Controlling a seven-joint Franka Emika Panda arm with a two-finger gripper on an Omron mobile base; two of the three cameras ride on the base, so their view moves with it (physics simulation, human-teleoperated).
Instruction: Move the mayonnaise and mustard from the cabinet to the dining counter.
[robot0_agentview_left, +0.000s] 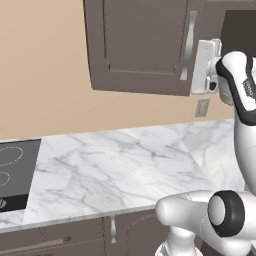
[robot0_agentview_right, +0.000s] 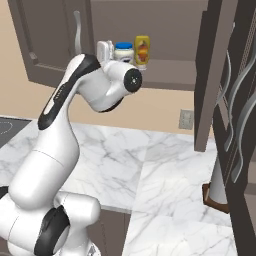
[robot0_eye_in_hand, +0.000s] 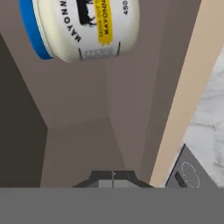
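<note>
Mayonnaise (robot0_agentview_right: 124, 51) jar sits upright on the open cabinet (robot0_agentview_right: 165, 40) shelf, just beside the pincer (robot0_agentview_right: 104, 51) on its far side in the right base view. Blue lid on top, creamy body below. Hand view is rolled, so the same jar (robot0_eye_in_hand: 83, 27) appears sideways along the top edge, lid to the left, label text readable. It lies ahead of the finger tips and off to one side of their line, apart from them, nothing between the tips.

Pincer (robot0_eye_in_hand: 113, 174): tips pressed together, pinching nothing. Both dark tips meet at one seam at the bottom of the hand view. In the left base view the white hand (robot0_agentview_left: 206, 67) sits at the cabinet's lower edge, next to the long silver handle (robot0_agentview_left: 188, 46) of the partly open door.

Mustard (robot0_agentview_right: 142, 51) bottle stands upright on the same shelf, just past the jar, farther from the pincer. Yellow, slightly taller than the jar. Can't tell if the two touch; they are very close.

Cabinet interior fills the space ahead of the pincer: brown back panel and shelf corner. An open cabinet door (robot0_agentview_right: 212, 75) hangs well off to the pincer's right.

Below the pincer: marble worktop (robot0_agentview_left: 115, 170) with a black cooktop (robot0_agentview_left: 15, 172) at its left end. Wall outlet (robot0_agentview_left: 202, 107) on the beige wall under the cabinet.
</note>
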